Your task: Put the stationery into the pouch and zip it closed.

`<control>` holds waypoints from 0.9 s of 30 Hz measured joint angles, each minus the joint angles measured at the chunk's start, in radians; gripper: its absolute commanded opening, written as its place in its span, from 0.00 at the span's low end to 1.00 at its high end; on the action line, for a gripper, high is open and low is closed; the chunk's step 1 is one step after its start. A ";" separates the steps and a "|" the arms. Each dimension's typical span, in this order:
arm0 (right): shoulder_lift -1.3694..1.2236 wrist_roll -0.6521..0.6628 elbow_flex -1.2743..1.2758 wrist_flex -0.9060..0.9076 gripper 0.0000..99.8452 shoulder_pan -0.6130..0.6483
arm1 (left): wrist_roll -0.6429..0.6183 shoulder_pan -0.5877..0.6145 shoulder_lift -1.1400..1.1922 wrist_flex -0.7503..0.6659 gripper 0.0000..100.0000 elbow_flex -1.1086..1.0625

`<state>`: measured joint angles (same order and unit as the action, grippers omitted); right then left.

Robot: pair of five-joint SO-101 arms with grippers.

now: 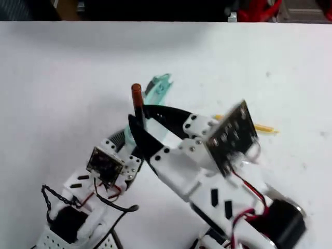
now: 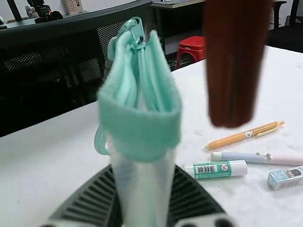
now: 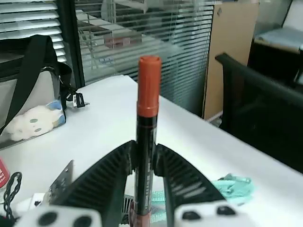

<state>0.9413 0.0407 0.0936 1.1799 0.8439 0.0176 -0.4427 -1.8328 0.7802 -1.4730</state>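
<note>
My left gripper [image 2: 142, 189] is shut on the pouch [image 2: 139, 109], a clear pouch with a teal zip edge, and holds it upright off the table. In the high view the pouch [image 1: 158, 87] sticks out past the right gripper [image 1: 140, 123]. That gripper is shut on a black marker with an orange-red cap [image 3: 148, 94], held upright right beside the pouch. The marker's cap [image 1: 136, 96] stands next to the teal edge. On the table lie an orange pen [image 2: 244, 135], a pale pen [image 2: 258, 157], a green-labelled stick [image 2: 215, 169] and a small box [image 2: 286, 177].
The orange pen [image 1: 264, 128] lies partly behind the right arm's circuit board [image 1: 233, 136]. A bag with a plush toy [image 3: 33, 118] sits on the table farther off. White table [image 1: 62, 78] lies open to the left and back.
</note>
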 measured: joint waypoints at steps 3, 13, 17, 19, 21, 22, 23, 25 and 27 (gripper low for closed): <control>-0.003 -0.005 0.002 -0.051 0.02 0.017 | 0.000 0.000 0.000 0.000 0.02 0.000; -0.061 0.031 0.109 -0.204 0.02 -0.023 | 0.000 0.000 0.000 0.000 0.02 0.000; -0.055 0.034 0.147 -0.209 0.02 -0.048 | 0.000 0.000 0.000 0.000 0.06 0.000; -0.048 0.034 0.180 -0.210 0.02 -0.068 | 0.000 0.000 0.000 0.000 0.12 0.000; -0.046 0.034 0.218 -0.218 0.02 -0.086 | -0.005 0.003 0.000 -0.002 0.17 0.000; -0.046 0.034 0.241 -0.230 0.02 -0.091 | -0.026 0.011 0.000 -0.002 0.18 0.000; -0.046 0.034 0.264 -0.244 0.02 -0.097 | -0.052 0.011 0.000 0.002 0.19 0.000; -0.046 0.037 0.301 -0.264 0.02 -0.098 | -0.094 0.012 0.003 0.043 0.19 0.003; -0.046 0.038 0.308 -0.267 0.02 -0.098 | -0.106 0.012 0.003 0.083 0.19 0.020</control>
<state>0.8953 0.0790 0.4020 0.9129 0.7457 -0.0882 -0.4304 -1.8297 0.8631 -1.4530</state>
